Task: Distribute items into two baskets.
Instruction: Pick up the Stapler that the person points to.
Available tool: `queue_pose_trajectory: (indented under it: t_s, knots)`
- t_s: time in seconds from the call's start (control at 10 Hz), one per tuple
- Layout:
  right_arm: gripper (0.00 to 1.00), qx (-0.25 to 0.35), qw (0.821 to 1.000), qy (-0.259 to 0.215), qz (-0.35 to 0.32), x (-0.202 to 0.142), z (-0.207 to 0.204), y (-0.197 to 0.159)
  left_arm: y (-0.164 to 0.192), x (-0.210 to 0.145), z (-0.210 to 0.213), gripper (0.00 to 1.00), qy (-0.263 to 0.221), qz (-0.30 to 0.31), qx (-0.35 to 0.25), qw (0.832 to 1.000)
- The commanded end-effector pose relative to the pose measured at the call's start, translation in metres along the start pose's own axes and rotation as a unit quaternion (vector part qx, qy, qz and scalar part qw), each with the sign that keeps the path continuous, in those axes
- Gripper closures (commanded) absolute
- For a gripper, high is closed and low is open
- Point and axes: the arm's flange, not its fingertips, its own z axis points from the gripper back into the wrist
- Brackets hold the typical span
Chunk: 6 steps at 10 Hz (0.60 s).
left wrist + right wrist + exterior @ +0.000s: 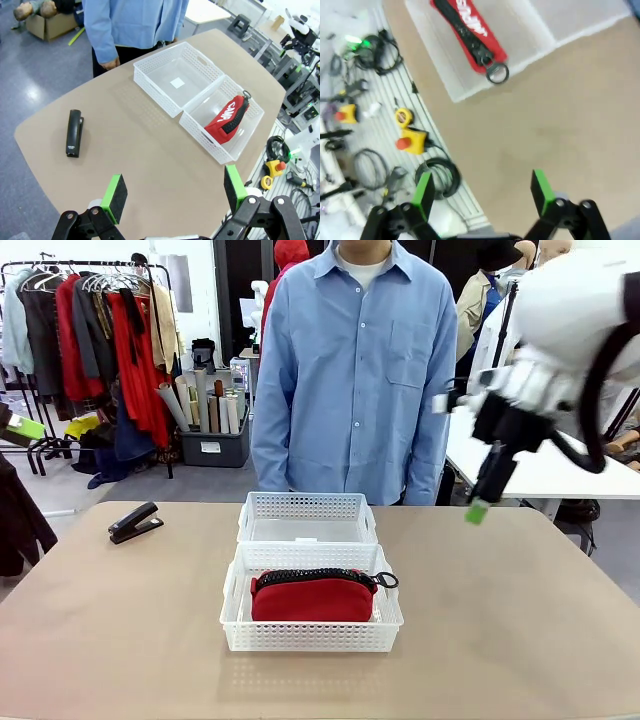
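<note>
Stapler (135, 522) is the job now, I reckon. From the front it's sitting out on the table (500, 640) way off on my left side, well apart from both baskets. The red pouch (313, 598) is already lying in the near basket (312, 638), and the far basket (305, 506), which touches it and sits in front of the person (355, 370), has nothing in it. My right gripper (480, 502) hangs high on the right, nowhere near anything.

Left wrist cam: left gripper (174, 190) is spread wide with nothing in it, high above the table. The stapler (74, 133) lies flat and closed, a slim black bar. I'd turn the wrist so the pads close across its narrow sides, grab around mid-body so it doesn't tip, then carry it over to the far basket (150, 82) and set it down low rather than drop it. The pouch (227, 116) has white lettering and a black zipper strip, and it takes up most of the near basket's length.

Right wrist cam's a bit blurry: right gripper (482, 192) is wide open too and holding nothing. The pouch (467, 25) shows at the top, with a ring pull (496, 74) at its end.
</note>
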Motion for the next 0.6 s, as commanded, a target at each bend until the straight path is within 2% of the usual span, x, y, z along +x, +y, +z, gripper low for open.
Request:
queue_pose_trajectory:
  t_s: [0.0, 0.2, 0.3, 0.5]
  knots:
    - [0.00, 0.009, 0.990, -0.104, -0.097, -0.043, 0.032, -0.014, -0.001, 0.001, 0.000, 0.00, -0.011, 0.001, -0.006, 1.000]
    - [0.00, 0.046, 0.970, -0.190, -0.145, -0.088, 0.059, -0.035, -0.001, 0.001, 0.000, 0.00, -0.011, 0.001, -0.006, 1.000]
    - [0.00, 0.050, 0.957, -0.229, -0.170, -0.110, 0.065, -0.039, -0.001, 0.001, 0.000, 0.00, -0.011, 0.001, -0.006, 1.000]
    - [0.00, 0.032, 0.939, -0.275, -0.201, -0.139, 0.069, -0.036, -0.001, 0.001, 0.000, 0.00, -0.011, 0.001, -0.006, 1.000]
